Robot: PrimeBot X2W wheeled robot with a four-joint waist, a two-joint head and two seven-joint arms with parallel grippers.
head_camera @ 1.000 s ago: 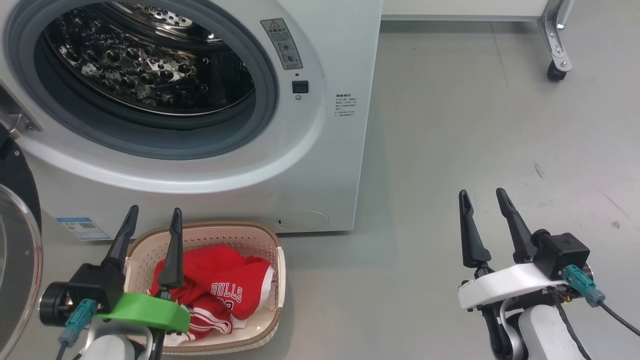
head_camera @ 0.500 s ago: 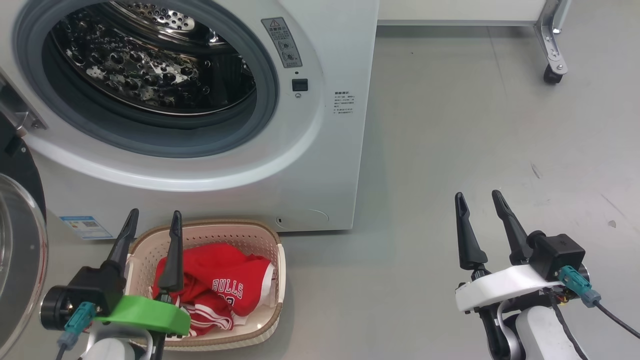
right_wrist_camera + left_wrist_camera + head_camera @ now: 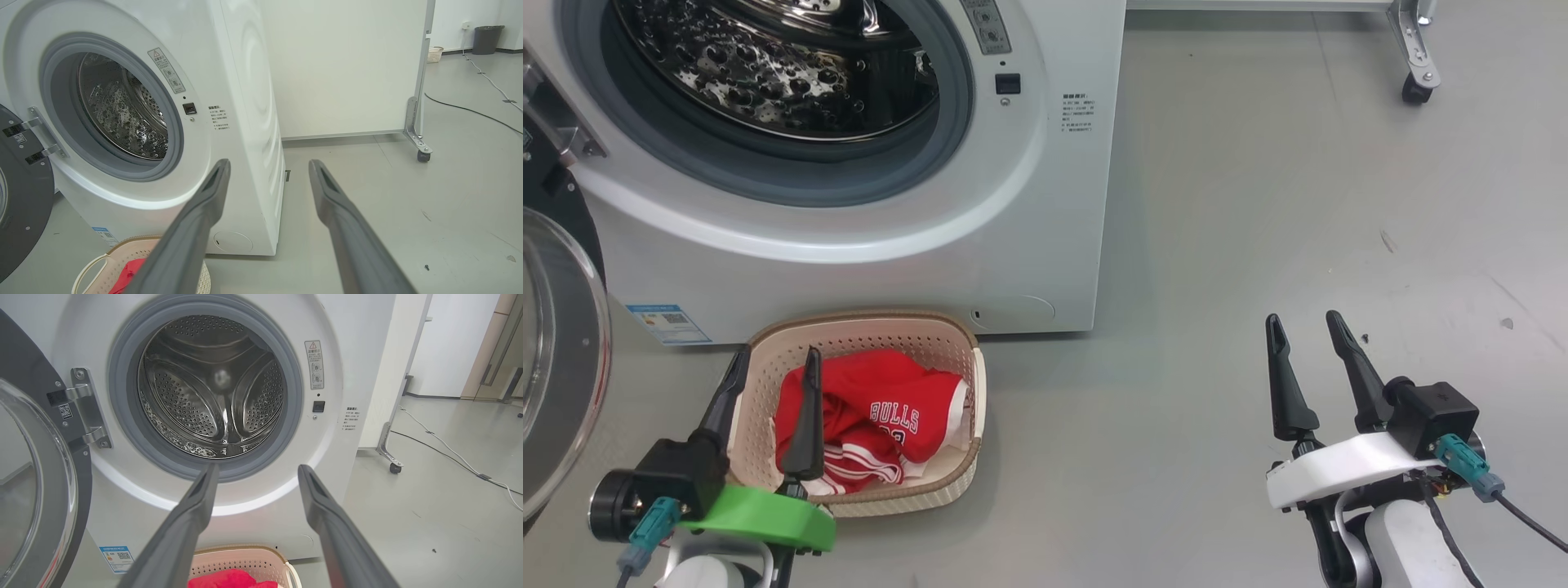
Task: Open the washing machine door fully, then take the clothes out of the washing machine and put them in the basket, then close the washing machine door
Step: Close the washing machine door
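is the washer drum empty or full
Empty: the perforated steel drum shows bare metal; the red jersey lies in the cream plastic basket.

Washing machine sits far left, door swung out on its left side. Basket is on the floor right in front of the machine, near its base, with the jersey lying in it. Left gripper is at the basket's near-left edge; in the head view it crosses the rim and jersey. Right gripper is well off to the right, over the floor. Caster of a wheeled panel is behind and right of the machine, well apart from the rest.
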